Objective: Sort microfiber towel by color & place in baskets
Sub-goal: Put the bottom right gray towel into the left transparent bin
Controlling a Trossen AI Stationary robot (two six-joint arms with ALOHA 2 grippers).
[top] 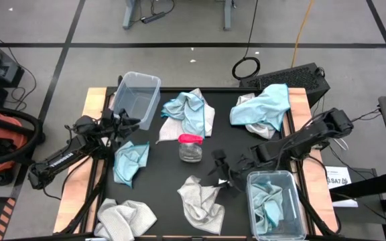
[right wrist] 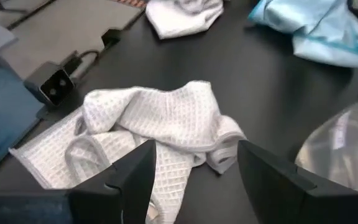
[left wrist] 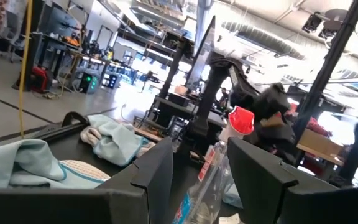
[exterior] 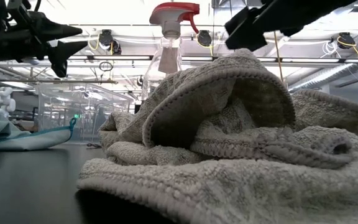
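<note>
The right gripper [top: 225,175], jaws apart and empty, hovers over the near grey towel [top: 202,201], probably lining up a pick. The right bin [top: 273,204] just beside it holds blue cloth; the left bin [top: 136,98] looks empty. The left gripper [top: 127,122] waits parted, holding nothing, beside that bin.

grey towel [top: 120,219] cut off (bottom edge), spray bottle blurred

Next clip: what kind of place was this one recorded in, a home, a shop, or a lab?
Most likely a robotics lab or workshop. The black-topped table stands on a grey floor marked with dark tape lines, cables trail across it, and the left wrist view shows open workbenches with equipment under exposed ceiling ducting.
</note>
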